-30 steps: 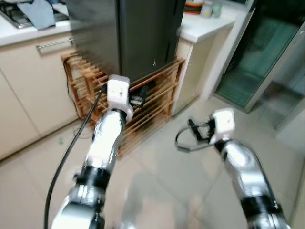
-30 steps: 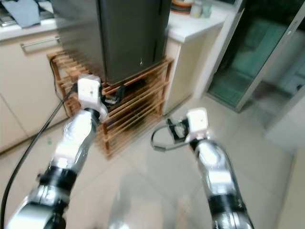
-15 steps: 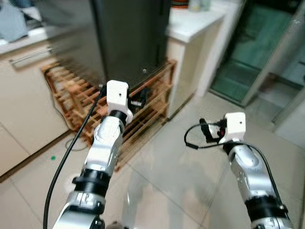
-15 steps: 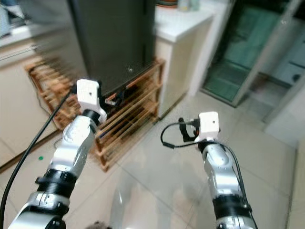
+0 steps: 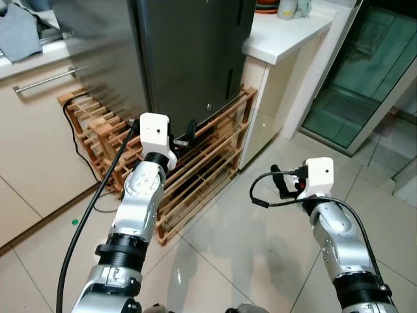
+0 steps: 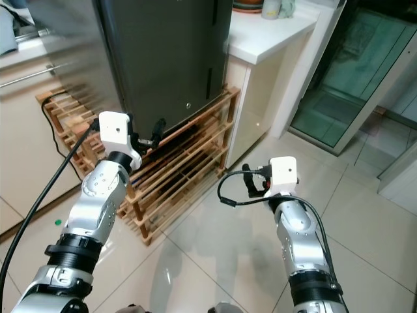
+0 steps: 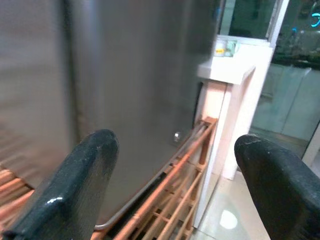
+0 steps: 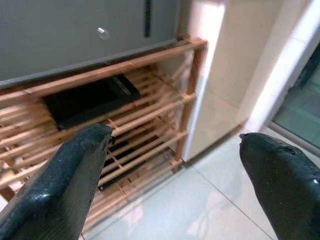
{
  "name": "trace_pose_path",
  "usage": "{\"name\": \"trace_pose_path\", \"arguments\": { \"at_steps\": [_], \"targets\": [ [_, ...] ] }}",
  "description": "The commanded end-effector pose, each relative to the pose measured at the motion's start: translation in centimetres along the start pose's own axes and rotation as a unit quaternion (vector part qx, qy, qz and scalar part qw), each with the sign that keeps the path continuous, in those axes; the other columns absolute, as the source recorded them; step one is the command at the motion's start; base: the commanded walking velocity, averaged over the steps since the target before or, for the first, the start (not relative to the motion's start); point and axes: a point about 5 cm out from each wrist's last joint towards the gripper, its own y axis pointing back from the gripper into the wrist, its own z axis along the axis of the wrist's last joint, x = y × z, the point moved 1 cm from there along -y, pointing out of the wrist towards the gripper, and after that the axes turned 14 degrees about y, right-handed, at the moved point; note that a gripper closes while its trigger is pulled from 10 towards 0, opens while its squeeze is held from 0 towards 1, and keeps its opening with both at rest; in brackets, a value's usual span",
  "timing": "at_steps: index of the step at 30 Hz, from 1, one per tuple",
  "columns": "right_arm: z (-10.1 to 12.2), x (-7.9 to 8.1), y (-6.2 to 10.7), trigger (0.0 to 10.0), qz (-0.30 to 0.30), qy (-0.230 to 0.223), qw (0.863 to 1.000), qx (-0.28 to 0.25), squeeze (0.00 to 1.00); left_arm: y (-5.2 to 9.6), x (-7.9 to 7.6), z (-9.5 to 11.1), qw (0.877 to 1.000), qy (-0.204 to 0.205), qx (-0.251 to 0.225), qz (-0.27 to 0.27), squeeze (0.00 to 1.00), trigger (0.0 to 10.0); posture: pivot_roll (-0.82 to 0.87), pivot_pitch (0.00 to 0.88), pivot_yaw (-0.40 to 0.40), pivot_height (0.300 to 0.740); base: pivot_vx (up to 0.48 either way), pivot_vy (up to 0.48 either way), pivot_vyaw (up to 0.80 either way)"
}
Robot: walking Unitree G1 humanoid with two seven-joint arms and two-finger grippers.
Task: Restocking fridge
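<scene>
The tall dark grey metal fridge (image 5: pixel 189 59) stood with its door shut, raised on a slatted wooden rack (image 5: pixel 215 156) set on the pale tiled floor (image 5: pixel 260 248). It sat between cream cabinet fronts with a steel bar handle (image 5: pixel 42 79) on the robot's left and a white table (image 5: pixel 287 36) carrying a few small containers on the right. The rack appeared to serve as a plinth keeping the appliance off the tiles; a flat black object (image 8: pixel 90 100) lay on one of its shelves.

The left claw (image 7: pixel 175 185) was held forward at the lower front of the fridge, just above the rack's top rail. Its fingers (image 7: pixel 75 185) were spread wide and gripped nothing. The placement suggested it was being lined up with the door, though no handle could be made out.

The right claw (image 8: pixel 175 180) hung over the floor, apart from the rack's outer corner, also spread wide and empty. It was judged to be held back to leave the door room to swing.

No stock items were carried by either claw. The task was assessed as at its approach stage: door unopened, nothing loaded. A black cable (image 5: pixel 91 215) ran along the left arm toward the rack and could snag.
</scene>
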Motion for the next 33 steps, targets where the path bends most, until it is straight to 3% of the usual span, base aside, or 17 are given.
{"name": "trace_pose_path", "arguments": {
  "at_steps": [1, 8, 15, 27, 33],
  "targets": [
    [0.6, 0.1, -0.2, 10.0, -0.001, 0.002, 1.0, -0.012, 0.0, -0.3, 0.3, 0.9, 1.0, -0.002, -0.01, 0.002, 0.0, 10.0, -0.05, 0.0, -0.015, 0.74, 0.0, 0.48, 0.0],
    [0.9, -0.7, -0.2, 10.0, -0.038, -0.007, 0.999, -0.022, 0.0, -0.7, -0.1, 1.0, 0.999, -0.033, -0.004, -0.015, 0.0, 10.0, -0.06, 0.0, -0.004, 0.74, 0.0, 0.48, 0.0],
    [0.9, -1.5, -0.3, 10.0, -0.059, -0.011, 0.998, -0.023, 0.0, -1.0, -0.3, 0.8, 0.999, -0.032, 0.001, -0.016, 0.0, 10.0, -0.06, 0.0, -0.005, 0.74, 0.0, 0.479, -0.79],
    [1.6, -1.1, -0.6, 10.0, -0.069, 0.0, 0.997, -0.043, 0.0, -1.5, -0.9, 0.5, 1.0, -0.027, 0.004, -0.012, 0.0, 10.0, -0.08, 0.0, 0.003, 0.74, 0.0, 0.0, 0.0],
    [1.6, -1.1, -0.4, 10.0, -0.085, -0.006, 0.995, -0.047, 0.0, -1.4, -0.5, 0.4, 0.999, -0.032, 0.008, -0.011, 0.0, 10.0, -0.08, 0.0, 0.013, 0.74, 0.0, 0.0, -0.74]
  ]
}}
